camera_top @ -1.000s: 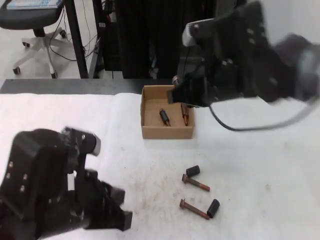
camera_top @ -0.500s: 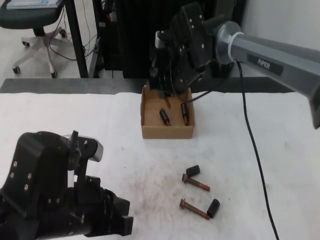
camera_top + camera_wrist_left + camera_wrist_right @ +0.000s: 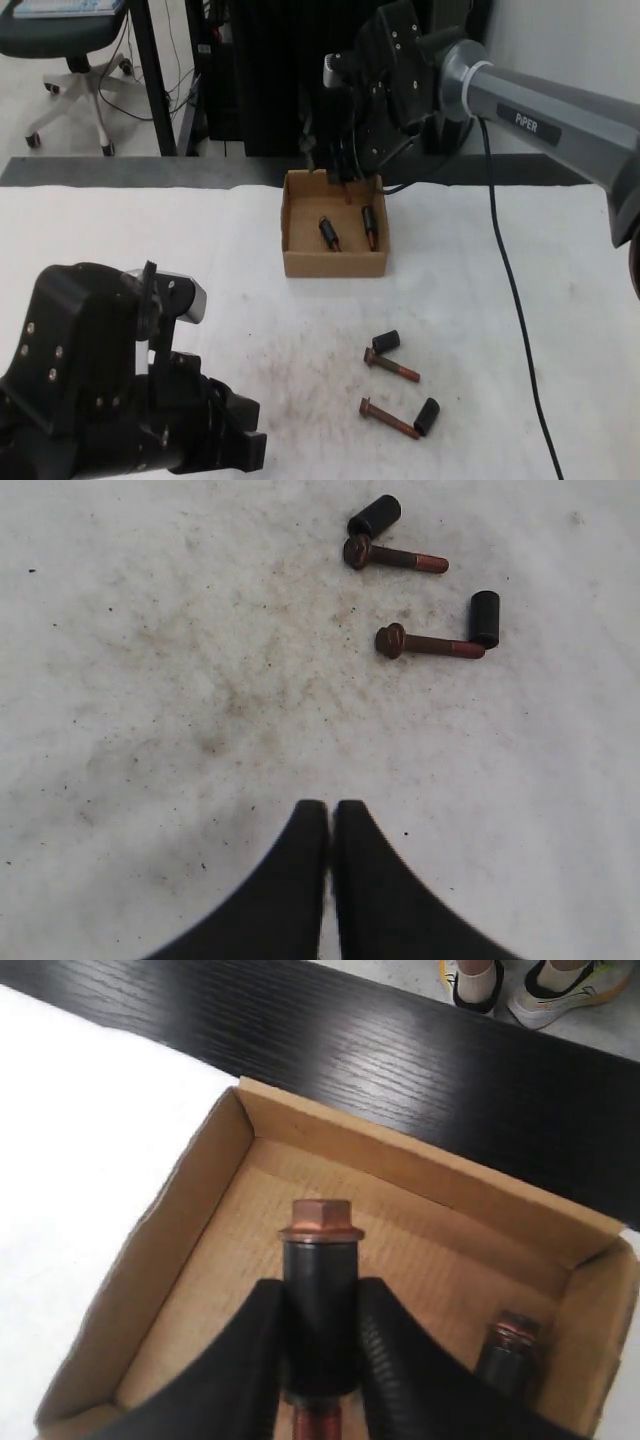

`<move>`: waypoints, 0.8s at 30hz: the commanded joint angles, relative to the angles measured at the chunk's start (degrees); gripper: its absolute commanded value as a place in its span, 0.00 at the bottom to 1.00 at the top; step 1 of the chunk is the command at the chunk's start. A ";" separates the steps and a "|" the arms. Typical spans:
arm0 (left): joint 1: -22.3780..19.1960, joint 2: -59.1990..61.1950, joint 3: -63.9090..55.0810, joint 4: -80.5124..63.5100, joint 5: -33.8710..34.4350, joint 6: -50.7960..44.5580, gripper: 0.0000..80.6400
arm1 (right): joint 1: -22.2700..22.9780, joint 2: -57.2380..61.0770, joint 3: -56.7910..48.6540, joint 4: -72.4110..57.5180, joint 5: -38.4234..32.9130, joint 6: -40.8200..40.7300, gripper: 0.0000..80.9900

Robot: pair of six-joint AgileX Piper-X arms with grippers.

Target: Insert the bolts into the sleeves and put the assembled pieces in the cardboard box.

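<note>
My right gripper [image 3: 320,1295] is shut on an assembled piece [image 3: 321,1260], a copper bolt in a black sleeve, held above the cardboard box [image 3: 180,1260]. From the high view this gripper [image 3: 340,178] hangs over the back edge of the box [image 3: 335,264], where two assembled pieces [image 3: 329,233] [image 3: 370,228] lie. Two loose bolts [image 3: 392,366] [image 3: 388,418] and two black sleeves [image 3: 386,341] [image 3: 427,416] rest on the white cloth. My left gripper [image 3: 330,805] is shut on nothing, low over the cloth, well short of the bolts [image 3: 395,557] [image 3: 430,644] and sleeves [image 3: 374,516] [image 3: 484,618].
A dark strip [image 3: 420,1070] runs behind the box at the bench's back edge. A black cable [image 3: 505,290] trails across the cloth on the right. An office chair [image 3: 75,60] stands beyond the bench at the far left. Brown stains [image 3: 230,695] mark the cloth.
The right arm swung from close to the camera out to the back of the box with its piece, then shifted slightly. The left arm has barely moved.
</note>
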 commanded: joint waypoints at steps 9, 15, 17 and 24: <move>0.17 -0.20 -0.35 -0.28 0.32 -0.44 0.05 | -0.23 -1.46 -0.89 2.96 -1.41 0.06 0.29; 0.17 -0.20 -0.35 -0.46 0.32 -0.44 0.05 | -0.10 -5.38 -0.39 21.44 -5.41 -0.63 0.01; 0.17 -0.20 -0.35 -1.32 0.32 -0.44 0.05 | 0.13 -7.10 1.72 25.14 -6.51 -3.32 0.01; 0.17 -0.20 -0.35 -5.04 0.42 -0.44 0.05 | 1.44 -19.63 20.44 20.16 -6.76 -4.32 0.01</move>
